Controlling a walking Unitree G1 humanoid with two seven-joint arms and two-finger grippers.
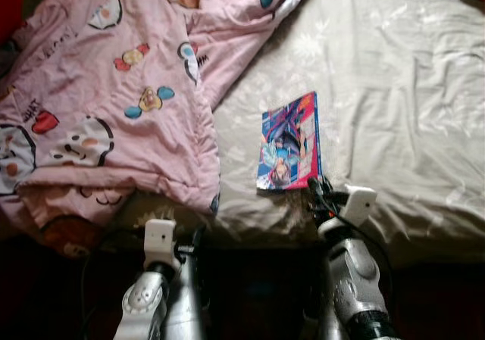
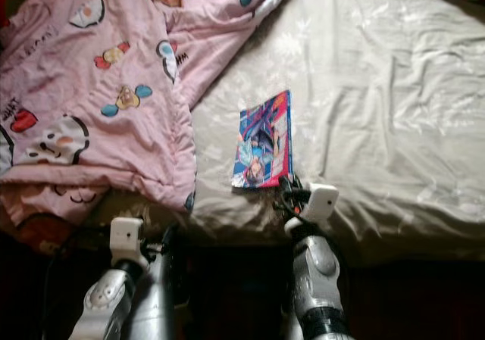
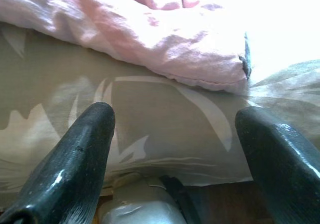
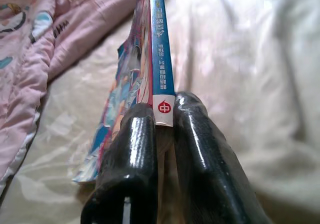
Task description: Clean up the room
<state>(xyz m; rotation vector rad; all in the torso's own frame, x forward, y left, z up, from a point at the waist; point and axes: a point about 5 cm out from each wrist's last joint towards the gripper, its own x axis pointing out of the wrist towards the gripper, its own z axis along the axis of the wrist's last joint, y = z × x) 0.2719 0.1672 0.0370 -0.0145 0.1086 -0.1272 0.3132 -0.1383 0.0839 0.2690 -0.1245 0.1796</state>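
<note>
The right gripper [image 4: 162,126] is closed on the near corner of the comic book [image 1: 290,141], its two black fingers [image 4: 132,149] pinching the spine end from either side. The book lies directly ahead of this gripper on the cream bedsheet [image 1: 394,90], its long axis running straight away from the fingertips, roughly in line with the fingers; the far end rests on the sheet while the gripped end sits just short of the bed edge. The pink quilt [image 1: 114,90] lies to the gripper's left, near the book but apart from it. The left gripper [image 3: 175,134] hangs below the bed edge with its fingers spread wide and nothing between them, facing the side of the mattress under the quilt hem; it is well apart from the book, so the right arm is the working arm. Any lift should probably draw back along the book's long axis. Legible marks: a red circle with a white character on the spine foot; the blue spine carries a column of characters, too blurred to read.
</note>
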